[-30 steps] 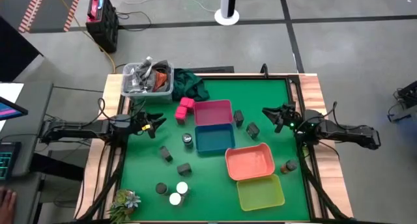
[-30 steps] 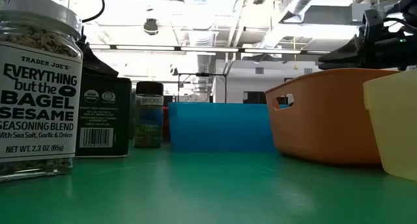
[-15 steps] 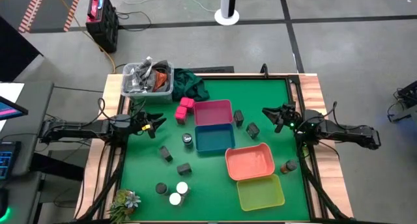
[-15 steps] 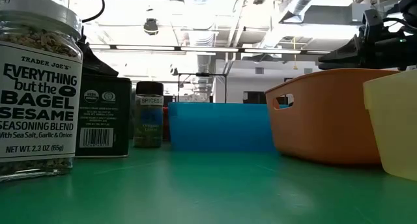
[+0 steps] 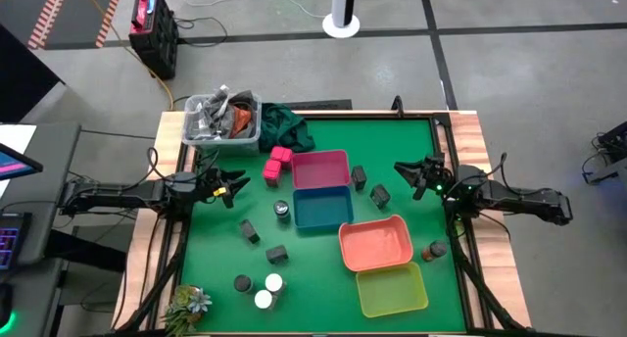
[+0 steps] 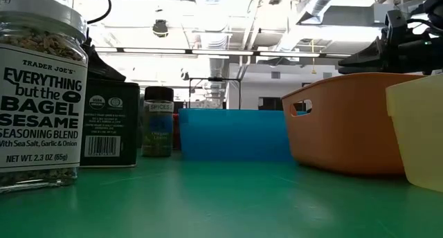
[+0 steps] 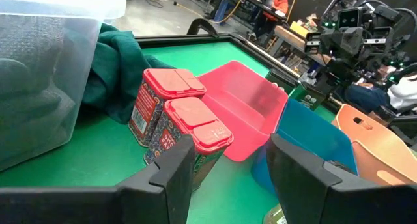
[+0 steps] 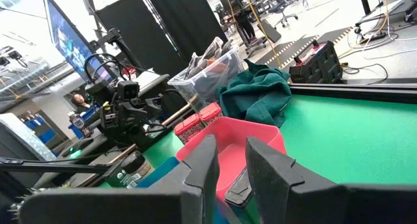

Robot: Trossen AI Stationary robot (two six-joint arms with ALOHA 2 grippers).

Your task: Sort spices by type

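A: Left hand (image 5: 233, 186) sits at the table's left edge, jaws partly apart, holding nothing, aimed at the two pink tins (image 7: 177, 120) just beside the pink tray (image 5: 320, 168). Right hand (image 5: 409, 170) is partly open and empty at the right edge.

B: Progress?

A: None visible. All four trays look empty. White-capped jars (image 5: 268, 290) and dark jars (image 5: 242, 282) sit near the front, grey boxes (image 5: 249, 232) scattered mid-table.

B: Change from a second ago?

A: Nothing, both arms parked the same.
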